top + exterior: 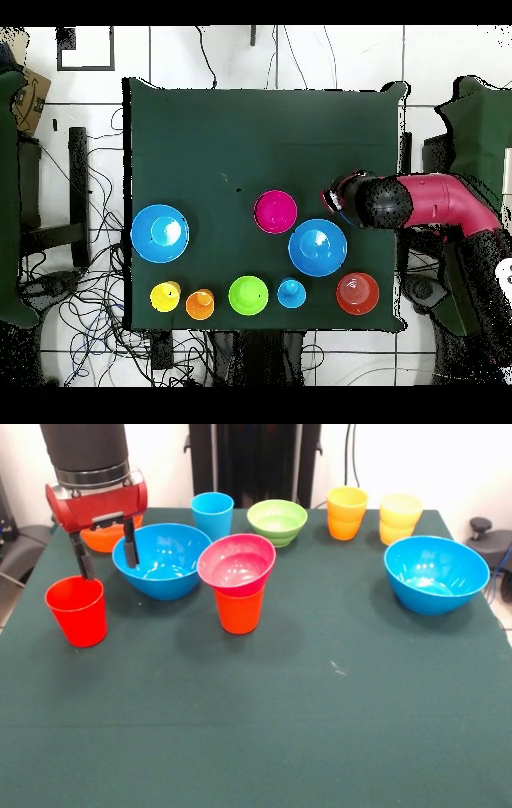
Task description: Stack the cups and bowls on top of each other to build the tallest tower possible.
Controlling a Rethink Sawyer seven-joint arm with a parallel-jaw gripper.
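Red cup (77, 610) sits below the wide-open hand (106, 556), beside blue bowl (162, 559).

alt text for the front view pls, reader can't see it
The red arm's open gripper hangs above a red cup at the left of a green table. At centre a pink bowl sits on an orange cup; two blue bowls, a light blue cup, a green bowl and two yellow-orange cups stand apart.
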